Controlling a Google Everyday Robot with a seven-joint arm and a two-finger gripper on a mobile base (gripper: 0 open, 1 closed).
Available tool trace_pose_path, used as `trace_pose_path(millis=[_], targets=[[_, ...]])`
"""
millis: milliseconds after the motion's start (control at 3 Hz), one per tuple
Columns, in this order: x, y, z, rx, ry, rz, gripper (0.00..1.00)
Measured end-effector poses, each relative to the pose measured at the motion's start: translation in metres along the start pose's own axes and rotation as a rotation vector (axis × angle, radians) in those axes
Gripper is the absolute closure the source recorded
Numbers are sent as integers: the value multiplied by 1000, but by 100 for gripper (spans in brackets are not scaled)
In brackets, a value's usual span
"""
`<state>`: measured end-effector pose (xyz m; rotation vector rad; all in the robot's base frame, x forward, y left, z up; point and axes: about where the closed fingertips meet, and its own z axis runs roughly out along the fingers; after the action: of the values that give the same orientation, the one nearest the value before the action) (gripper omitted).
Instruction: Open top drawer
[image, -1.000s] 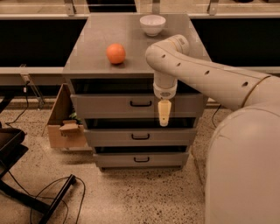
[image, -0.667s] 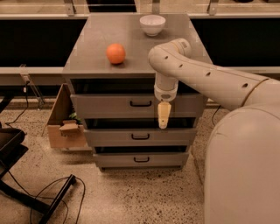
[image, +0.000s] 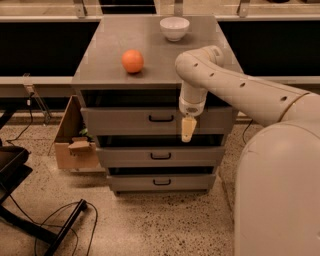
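Note:
The top drawer is the widest grey front of the cabinet, with a small black bar handle and a dark gap above it. My gripper hangs down from the white arm, in front of the top drawer's front and just to the right of the handle. Its tan tip reaches the drawer's lower edge. It is close to the handle but not around it. Nothing shows in it.
An orange and a white bowl sit on the cabinet top. Two narrower drawers lie below. A cardboard box stands left of the cabinet. Black cables and a chair base lie on the floor at left.
The arm's elbow has shifted slightly to the right. The gripper stays at about the same spot beside the handle, and the drawer has not moved.

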<state>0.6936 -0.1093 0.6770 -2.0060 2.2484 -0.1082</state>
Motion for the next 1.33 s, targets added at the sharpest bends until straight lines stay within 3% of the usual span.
trace_pose_path(millis=[667,1000,1333], targets=[[3,-2,-3,-11,-9,7,73],[3,-3,-4,-11,-9,7,73],[3,-3,-4,-11,-9,7,40]])
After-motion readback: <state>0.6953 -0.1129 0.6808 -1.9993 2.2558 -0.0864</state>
